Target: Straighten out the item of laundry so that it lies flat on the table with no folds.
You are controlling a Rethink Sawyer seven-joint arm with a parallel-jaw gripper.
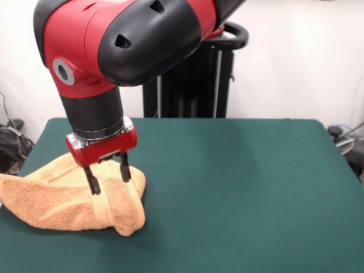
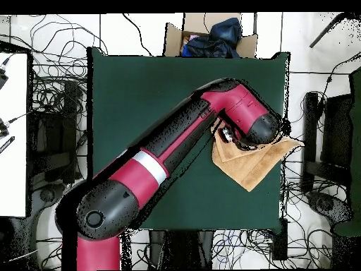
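Note:
The peach-tan towel (image 1: 62,202) lies bunched and folded at the table's left side in the front view, and its left corner hangs past the table edge. In the overhead view the towel (image 2: 255,164) sits at the right edge of the dark green table (image 2: 141,92), one corner poking over it. My gripper (image 1: 109,178) points down over the towel's upper right part. Its two black fingers (image 1: 92,184) stand apart, with the tips above the cloth and nothing held between them. In the overhead view the arm's head hides most of the gripper (image 2: 228,134). The green table top (image 1: 239,187) spreads to the right.
The black pedestal (image 1: 193,79) stands behind the table's far edge. In the overhead view a cardboard box with dark blue cloth (image 2: 211,35) sits beyond the table's top edge. Cables (image 2: 49,106) cover the floor around the table, and a white desk (image 2: 10,134) is at the left.

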